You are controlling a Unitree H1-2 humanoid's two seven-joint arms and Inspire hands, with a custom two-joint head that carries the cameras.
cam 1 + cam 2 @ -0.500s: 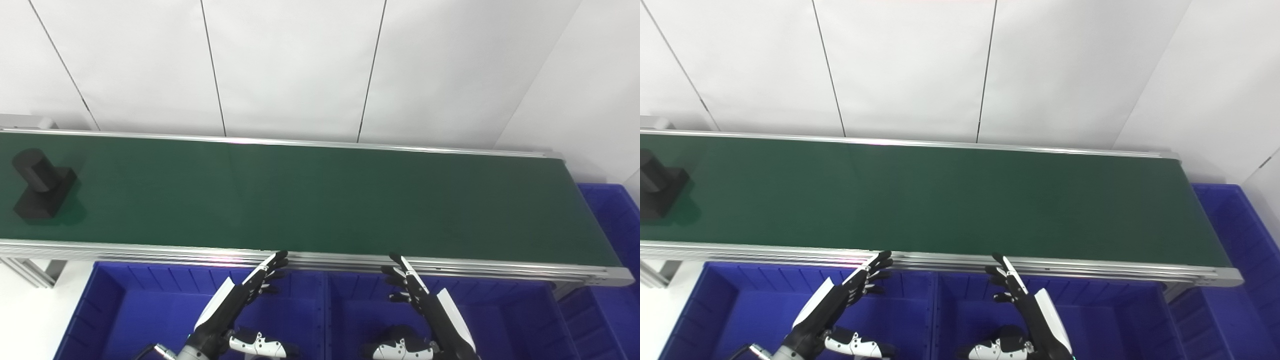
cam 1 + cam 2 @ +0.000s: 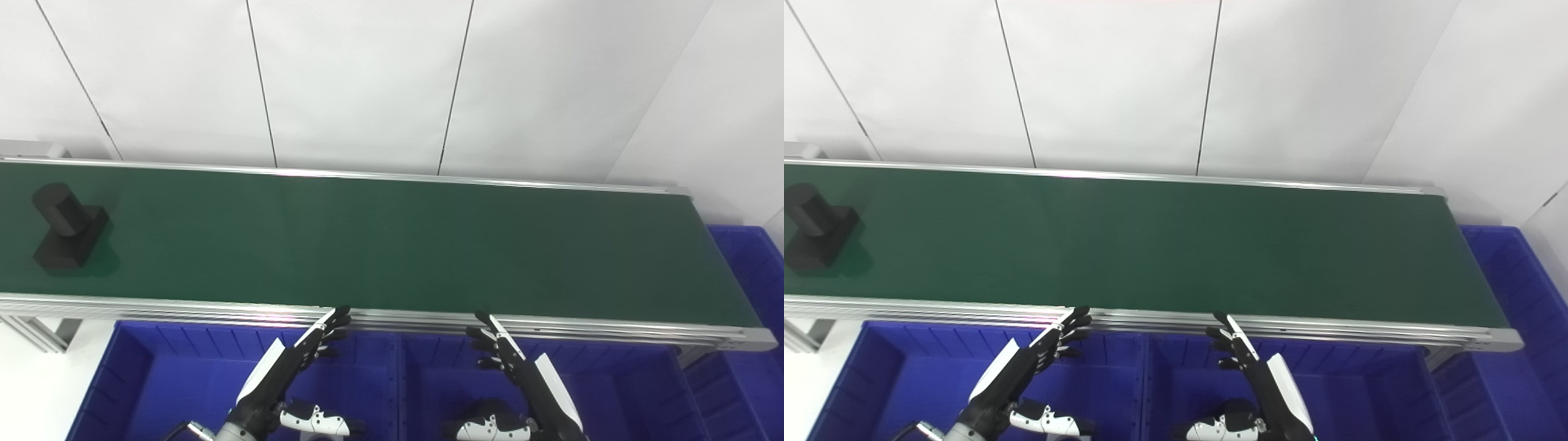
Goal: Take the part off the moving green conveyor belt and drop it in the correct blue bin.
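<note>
A black part (image 2: pixel 67 228), a square block with a cylinder stub on top, rides at the far left of the green conveyor belt (image 2: pixel 392 239). My left hand (image 2: pixel 294 361) hovers open over the left blue bin (image 2: pixel 184 380), just below the belt's near rail. Over the middle blue bin (image 2: pixel 612 386), my right hand (image 2: pixel 514 367) is open too, fingers stretched toward the rail. Both hands hold nothing and are far to the right of the part.
The aluminium rail (image 2: pixel 392 318) runs along the belt's near edge, right above the bins. A third blue bin (image 2: pixel 753 263) stands past the belt's right end. A white panelled wall (image 2: pixel 367 79) rises behind the belt.
The black part has drifted a little to the right along the belt. Both hands have shifted very slightly and remain open.
</note>
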